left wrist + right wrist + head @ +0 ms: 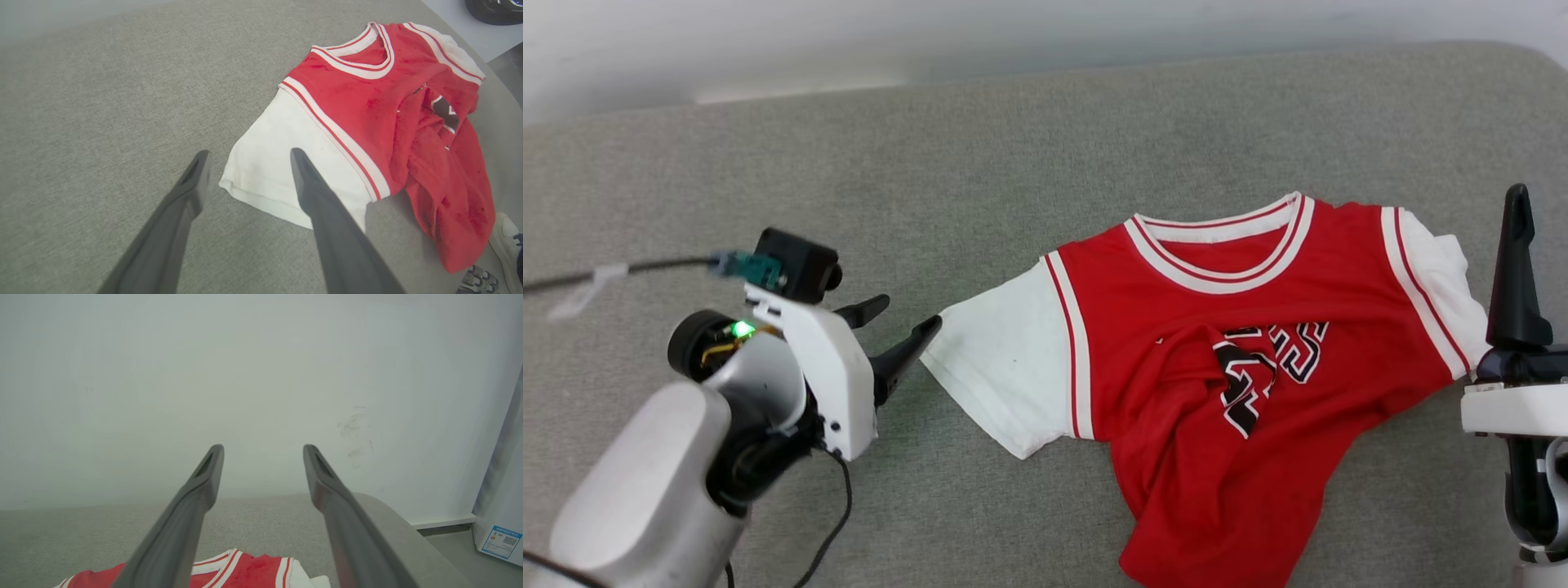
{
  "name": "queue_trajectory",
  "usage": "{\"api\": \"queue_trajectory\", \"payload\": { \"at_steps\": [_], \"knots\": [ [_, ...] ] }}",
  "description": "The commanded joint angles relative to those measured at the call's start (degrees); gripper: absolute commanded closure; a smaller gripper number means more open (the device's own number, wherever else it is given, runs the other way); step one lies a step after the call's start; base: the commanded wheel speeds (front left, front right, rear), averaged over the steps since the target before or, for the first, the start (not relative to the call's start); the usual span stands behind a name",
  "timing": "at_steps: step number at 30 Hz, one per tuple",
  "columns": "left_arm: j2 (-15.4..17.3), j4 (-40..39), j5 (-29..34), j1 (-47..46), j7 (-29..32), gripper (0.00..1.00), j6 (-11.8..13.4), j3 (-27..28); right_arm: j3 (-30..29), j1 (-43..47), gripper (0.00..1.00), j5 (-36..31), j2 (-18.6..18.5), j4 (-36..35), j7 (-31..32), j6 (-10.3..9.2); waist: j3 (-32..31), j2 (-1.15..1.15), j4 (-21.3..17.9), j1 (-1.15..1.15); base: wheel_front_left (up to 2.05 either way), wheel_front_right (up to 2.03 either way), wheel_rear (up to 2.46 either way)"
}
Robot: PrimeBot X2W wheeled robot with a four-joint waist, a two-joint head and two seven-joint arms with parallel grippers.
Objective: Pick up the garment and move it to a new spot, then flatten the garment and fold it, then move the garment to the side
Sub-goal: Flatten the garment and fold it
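Note:
The garment (1225,351), red with white sleeves and striped trim, lies on the grey surface with its collar away from me. Its lower body is rumpled, and the black lettering is creased. My left gripper (908,314) stands open just left of the white sleeve (1005,359), fingertips almost at its corner. In the left wrist view the left gripper (249,155) frames that sleeve corner (265,171), nothing held. My right gripper (263,451) is open and empty, pointing at the wall, with the garment (245,571) below it. One of its fingers (1516,269) stands upright beside the other sleeve.
The grey fabric surface (1013,147) runs back to a white wall, its rounded edge (392,522) at the right. A cable (621,268) trails from the left wrist. A shoe (504,241) is on the floor beyond the edge. A white cabinet (500,522) stands at far right.

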Motion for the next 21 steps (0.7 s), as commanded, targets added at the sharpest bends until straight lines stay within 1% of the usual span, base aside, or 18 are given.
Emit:
{"api": "queue_trajectory", "payload": {
  "at_steps": [1,4,6,7,9,12,16,19,20,21],
  "knots": [
    [0.9,0.8,-1.8,-2.0,3.0,0.0,-0.1,-1.0,-0.1,0.9,0.0,-0.4,0.6,-0.2,-0.6,-0.04,1.2,0.0,-0.5,0.0,0.0,0.0,0.0],
    [2.3,2.2,-5.0,-5.3,10.4,0.0,-0.1,-4.4,0.1,0.9,0.0,-0.8,1.2,0.2,-1.2,-0.04,2.4,0.0,-1.0,0.0,0.0,0.0,0.0],
    [4.0,2.8,-5.4,-7.6,13.5,0.0,-0.1,-6.5,0.1,0.4,0.0,-1.2,1.7,0.6,-1.5,-0.04,3.4,0.0,-1.5,0.0,0.0,0.0,0.0],
    [4.3,3.4,-5.6,-8.5,14.4,0.0,-0.1,-7.3,-0.1,0.2,0.0,-1.5,1.9,0.8,-1.6,-0.04,3.8,0.0,-1.7,0.0,0.0,0.0,0.0],
    [4.4,4.6,-6.0,-10.1,15.7,0.0,-0.1,-8.8,-1.3,-0.2,0.0,-2.0,2.1,1.2,-1.9,-0.04,4.7,0.0,-2.0,0.0,0.0,0.0,0.0],
    [4.5,7.4,-6.4,-12.8,16.4,0.0,-0.1,-10.9,-1.4,-1.1,0.0,-2.7,2.7,2.2,-2.0,-0.04,6.1,0.0,-2.6,0.0,0.0,0.0,0.0],
    [4.2,9.7,-6.5,-13.7,16.1,0.0,-0.1,-12.5,-1.3,-1.7,0.0,-3.0,2.9,2.7,-2.3,-0.04,7.0,0.0,-3.0,0.0,0.0,0.0,0.0],
    [4.3,11.6,-6.9,-13.6,16.7,0.0,-0.1,-15.3,-1.2,-1.8,0.0,-3.5,3.0,3.2,-2.5,-0.04,7.5,0.0,-3.2,0.0,0.0,0.0,0.0],
    [4.2,12.0,-7.3,-13.3,16.8,0.52,-0.1,-16.1,-1.2,-1.8,0.0,-3.7,3.0,3.5,-2.5,-0.04,7.6,0.0,-3.3,0.0,0.0,0.0,0.0],
    [4.2,12.4,-7.8,-13.0,16.3,1.0,-0.1,-16.6,-1.2,-1.8,0.0,-3.8,3.0,3.7,-2.5,-0.04,7.6,0.0,-3.3,0.0,0.0,0.0,0.0]
  ]
}}
